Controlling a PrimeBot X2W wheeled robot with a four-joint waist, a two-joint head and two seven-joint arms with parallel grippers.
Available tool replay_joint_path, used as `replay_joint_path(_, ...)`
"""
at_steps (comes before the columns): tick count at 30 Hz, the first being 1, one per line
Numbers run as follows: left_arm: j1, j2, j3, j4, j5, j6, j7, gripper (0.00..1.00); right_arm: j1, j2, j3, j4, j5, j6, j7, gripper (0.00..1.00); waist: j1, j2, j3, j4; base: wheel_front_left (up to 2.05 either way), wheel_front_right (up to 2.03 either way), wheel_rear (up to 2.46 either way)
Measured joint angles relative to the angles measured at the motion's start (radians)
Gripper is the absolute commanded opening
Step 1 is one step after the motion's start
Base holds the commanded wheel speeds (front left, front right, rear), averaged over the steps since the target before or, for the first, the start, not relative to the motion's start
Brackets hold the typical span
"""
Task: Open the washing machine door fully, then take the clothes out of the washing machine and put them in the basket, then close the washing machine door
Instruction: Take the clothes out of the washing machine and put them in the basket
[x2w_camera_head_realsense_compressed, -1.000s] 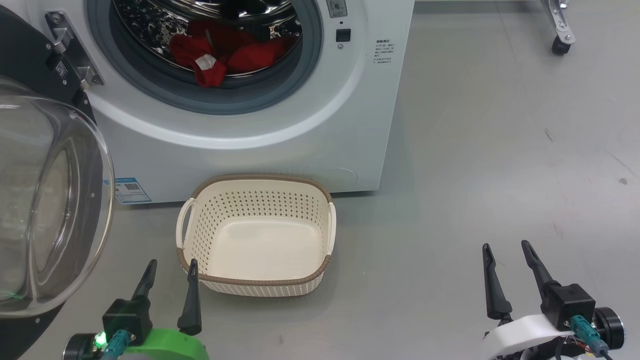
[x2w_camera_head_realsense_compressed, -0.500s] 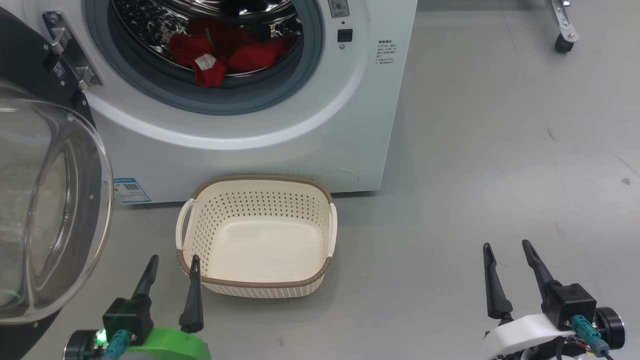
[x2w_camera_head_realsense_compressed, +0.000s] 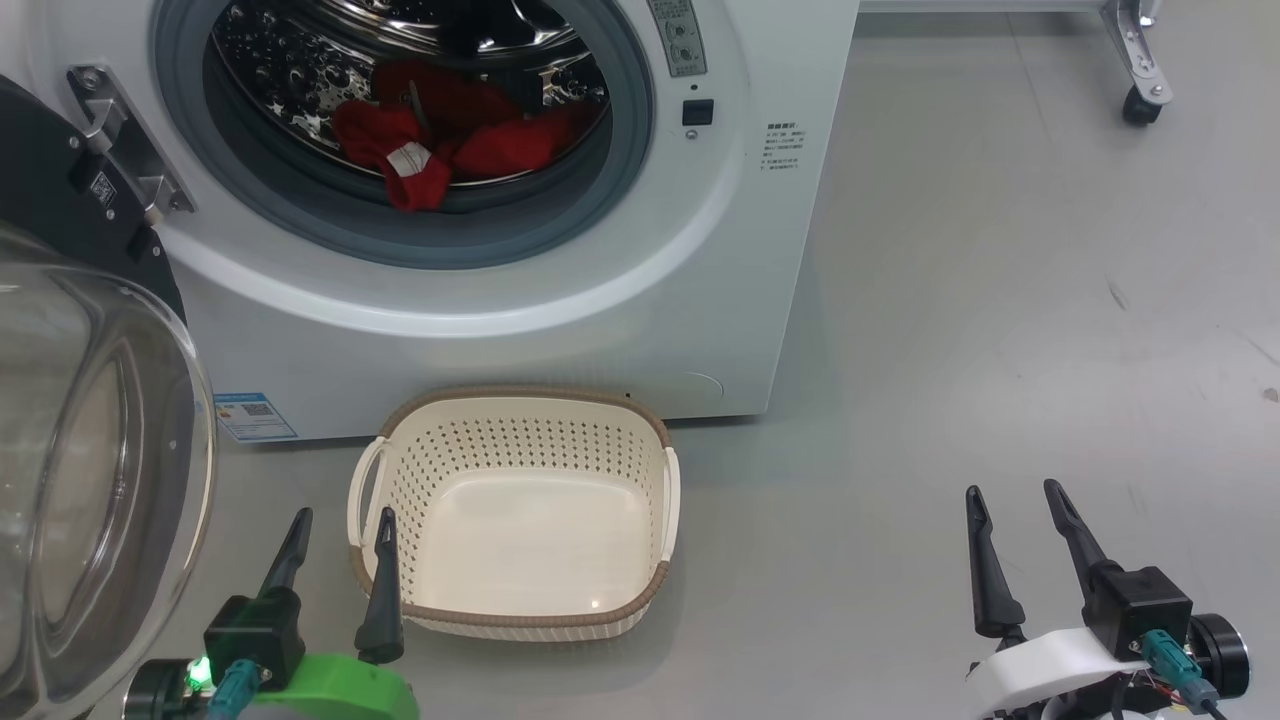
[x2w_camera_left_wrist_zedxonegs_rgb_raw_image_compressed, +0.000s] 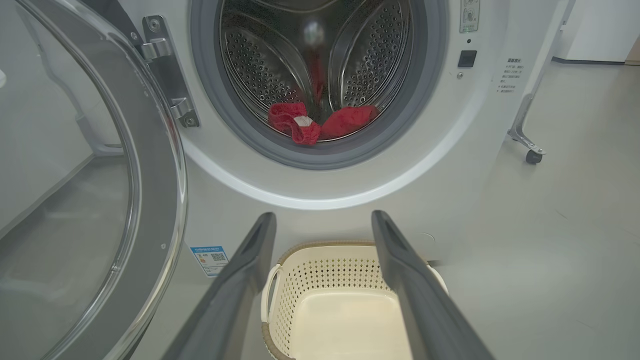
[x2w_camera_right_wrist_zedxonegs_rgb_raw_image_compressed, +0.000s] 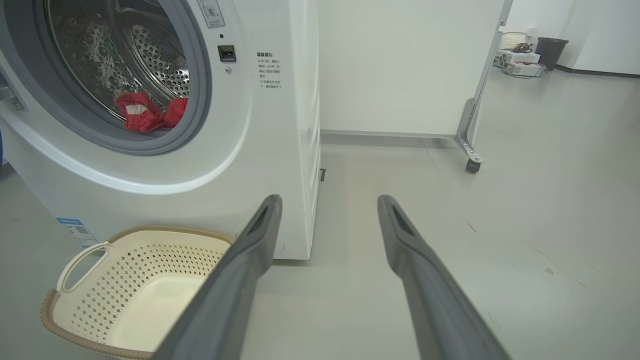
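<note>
**Both claws wide and empty, door open, clothes in the drum**

Nearest you, the left gripper (x2w_camera_head_realsense_compressed: 343, 517) sits at the lower left of the head view, its two dark fingers spread wide with nothing between them. One finger shows in front of the near left corner of the basket (x2w_camera_head_realsense_compressed: 520, 445); you cannot tell whether it touches. The right gripper (x2w_camera_head_realsense_compressed: 1012, 490) is at the lower right over bare floor (x2w_camera_head_realsense_compressed: 950, 350), well apart from the basket, its fingers likewise wide and empty. The basket stands upright and empty, just in front of the washing machine (x2w_camera_head_realsense_compressed: 500, 330). To your left, the washing machine door (x2w_camera_head_realsense_compressed: 90, 450) is swung open on its hinge (x2w_camera_head_realsense_compressed: 115, 130), glass bowl bulging toward you. Farther in, the clothes (x2w_camera_head_realsense_compressed: 430, 150) lie red and bunched at the bottom of the steel drum (x2w_camera_head_realsense_compressed: 290, 80), one white label showing. A blue sticker (x2w_camera_head_realsense_compressed: 255, 415) marks the machine's lower left corner. Beyond, a caster (x2w_camera_head_realsense_compressed: 1140, 105) rests on the floor.
</note>
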Motion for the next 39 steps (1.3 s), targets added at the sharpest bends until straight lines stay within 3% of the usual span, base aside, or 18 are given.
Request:
replay_joint_path(16,-0.001,0.001,0.002,0.003,0.009,0.009,-0.006,1.00,0.000,0.002,0.001,0.004,0.000,0.001,0.000,1.00,0.0000,0.0000,-0.004,0.009,0.65,-0.65,0.00)
replay_joint_path(39,-0.003,0.002,-0.009,0.011,0.009,0.007,-0.005,1.00,0.000,0.003,0.001,0.004,0.000,0.002,0.000,1.00,0.0000,0.0000,0.002,0.021,0.05,-0.05,0.00)
